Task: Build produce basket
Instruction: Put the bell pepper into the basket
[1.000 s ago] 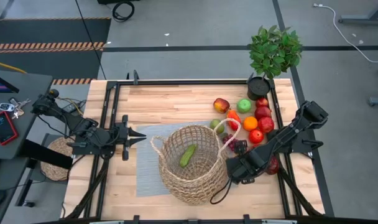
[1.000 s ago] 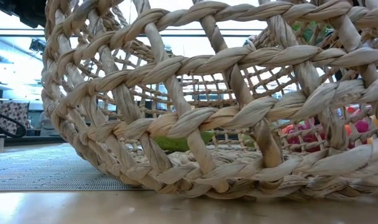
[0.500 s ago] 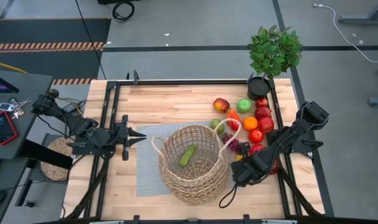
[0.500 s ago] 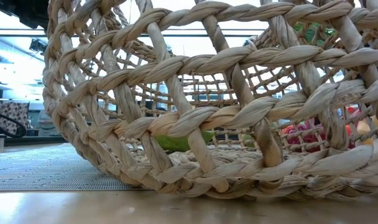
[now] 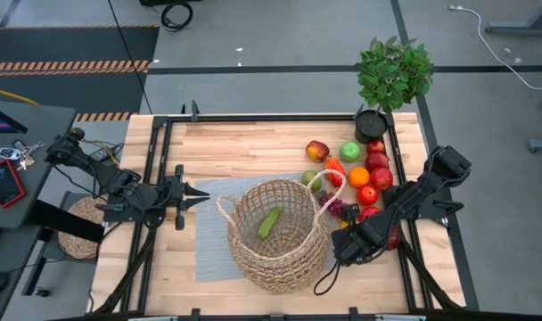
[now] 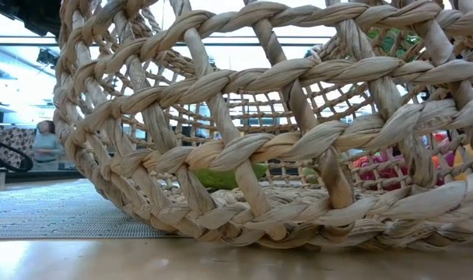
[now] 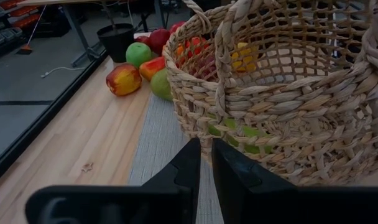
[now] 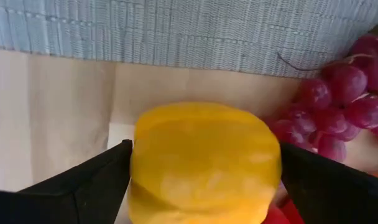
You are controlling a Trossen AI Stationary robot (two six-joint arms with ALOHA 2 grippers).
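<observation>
Broadly, the wooden worktop carries a grey woven placemat near its middle, and the basket stands on that mat, upright, with one loop handle toward the left arm and the other toward the fruit. From the low view the basket's thick weave fills almost everything. A potted green plant sits at the far right corner of the worktop.

Inside the basket lies one long green vegetable, alone on the bottom. The rest of the produce is bunched between the basket and the plant pot: red apples, a green apple, an orange, a red-and-yellow apple and purple grapes.

The right gripper is down at the worktop just beside the basket, at the near end of the fruit pile. Its jaws stand wide on either side of a yellow pepper, one finger close against each flank; whether they press on it cannot be told.

The left gripper hovers over the mat's edge beside the basket, clenched with nothing between its fingers.
</observation>
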